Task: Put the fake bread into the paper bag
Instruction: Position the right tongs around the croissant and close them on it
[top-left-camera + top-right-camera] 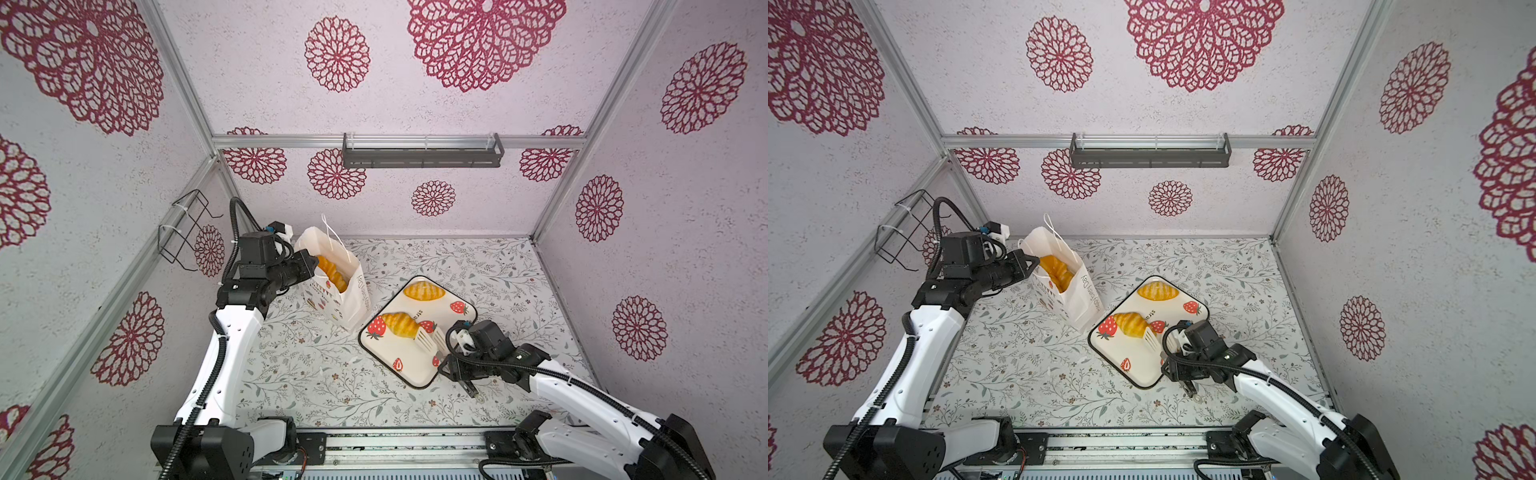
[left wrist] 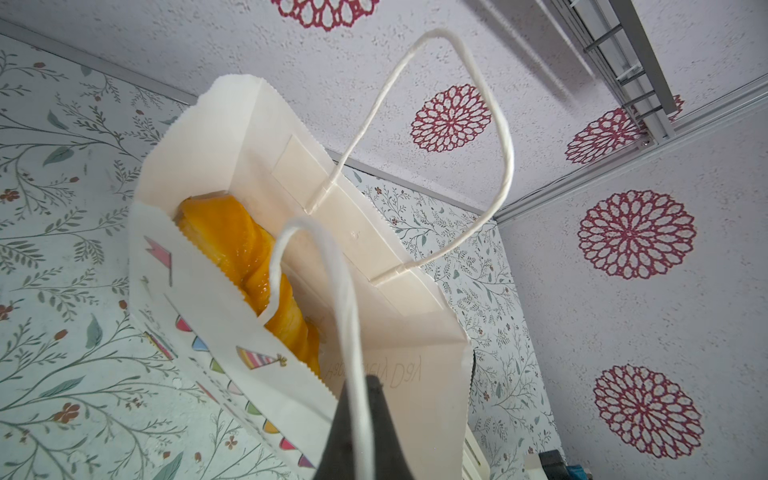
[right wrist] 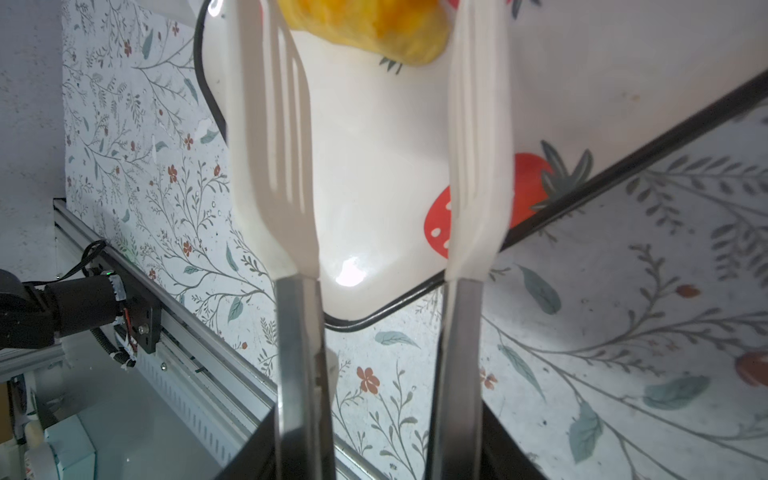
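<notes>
- Left jaws: closed tight on one cord handle [image 2: 353, 332] of the paper bag [image 1: 328, 303], apparently to keep it upright and its mouth open on the counter [image 1: 311, 374].
- Bag contents: a plaited loaf [image 2: 237, 237] lies lengthwise inside, already delivered.
- Right jaws: clamped on the metal arms of a pair of tongs [image 3: 274, 166]. The white forked tips stand apart on either side of a croissant [image 1: 400, 324], and contact cannot be told.
- Tray [image 1: 415, 365]: just beside the bag, carrying the croissant and one bun [image 1: 424, 291], both awaiting transfer.
</notes>
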Robot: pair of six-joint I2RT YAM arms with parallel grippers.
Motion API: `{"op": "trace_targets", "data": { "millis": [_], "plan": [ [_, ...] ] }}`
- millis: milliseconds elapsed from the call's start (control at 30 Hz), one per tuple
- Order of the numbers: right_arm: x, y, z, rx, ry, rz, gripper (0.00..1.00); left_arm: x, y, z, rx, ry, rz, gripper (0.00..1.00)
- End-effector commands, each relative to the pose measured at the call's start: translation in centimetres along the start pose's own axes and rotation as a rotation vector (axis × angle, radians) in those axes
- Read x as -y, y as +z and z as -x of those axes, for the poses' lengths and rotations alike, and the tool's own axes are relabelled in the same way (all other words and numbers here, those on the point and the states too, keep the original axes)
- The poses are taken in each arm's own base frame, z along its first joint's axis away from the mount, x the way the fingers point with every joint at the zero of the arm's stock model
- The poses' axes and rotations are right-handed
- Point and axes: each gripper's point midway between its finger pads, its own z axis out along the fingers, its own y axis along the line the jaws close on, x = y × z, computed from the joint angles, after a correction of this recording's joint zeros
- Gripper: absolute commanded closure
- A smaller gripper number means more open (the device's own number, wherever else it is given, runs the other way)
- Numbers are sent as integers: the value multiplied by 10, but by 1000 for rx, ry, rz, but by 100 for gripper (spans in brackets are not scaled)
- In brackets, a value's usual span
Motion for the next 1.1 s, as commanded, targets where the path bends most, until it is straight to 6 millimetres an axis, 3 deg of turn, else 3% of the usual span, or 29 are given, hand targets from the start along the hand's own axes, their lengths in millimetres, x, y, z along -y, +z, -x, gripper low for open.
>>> {"op": "trace_targets", "data": {
  "millis": [0, 533, 800, 1067],
  "plan": [
    [-6, -16, 21, 62, -72, -35, 59, 2, 0, 5, 12, -3, -11, 100],
    [-15, -25, 67, 106, -206, -137, 58, 3, 2, 8, 14, -7, -10, 100],
    [-16, -16, 87, 108, -246, -175, 56, 3, 1, 6, 12, 0, -6, 100],
    [-12, 2, 86, 75, -263, -175, 55, 3, -1, 5, 14, 4, -3, 100]
  ]
}}
